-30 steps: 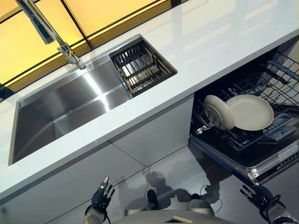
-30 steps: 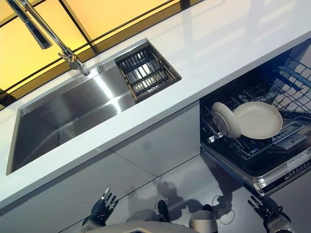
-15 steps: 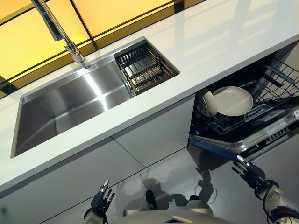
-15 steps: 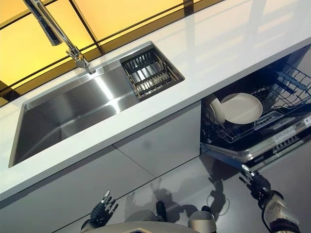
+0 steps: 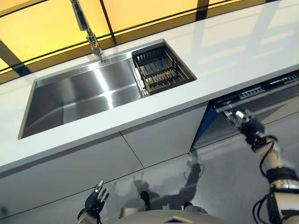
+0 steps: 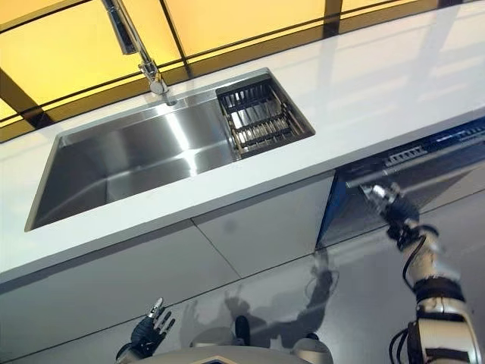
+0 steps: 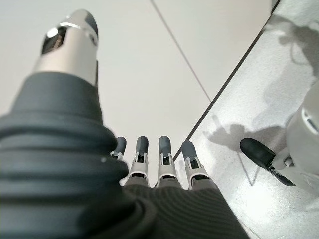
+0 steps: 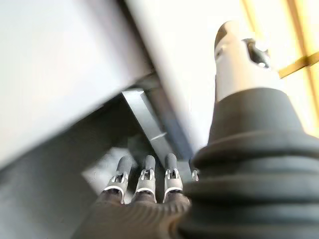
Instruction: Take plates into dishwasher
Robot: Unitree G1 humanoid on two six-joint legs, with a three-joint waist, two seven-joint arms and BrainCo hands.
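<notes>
Dishwasher door [image 5: 261,100] is almost shut under the right end of the countertop [image 5: 224,51], right hand [image 5: 245,122] flat against its upper edge, fingers straight, holding nothing. Plates aren't visible now, so you can't confirm they sit clear inside. Risk: you push too hard or off-centre and the door bounces back, or a rack sticking out jams it. Door looks dark grey, control strip showing. Left hand [image 7: 149,164] hangs low by the cabinet front [image 5: 159,140], fingers relaxed, empty.

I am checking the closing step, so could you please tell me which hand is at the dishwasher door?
The right hand, fingers straight against the nearly closed dishwasher door; the left hand hangs low by the cabinet front, touching nothing.
</notes>
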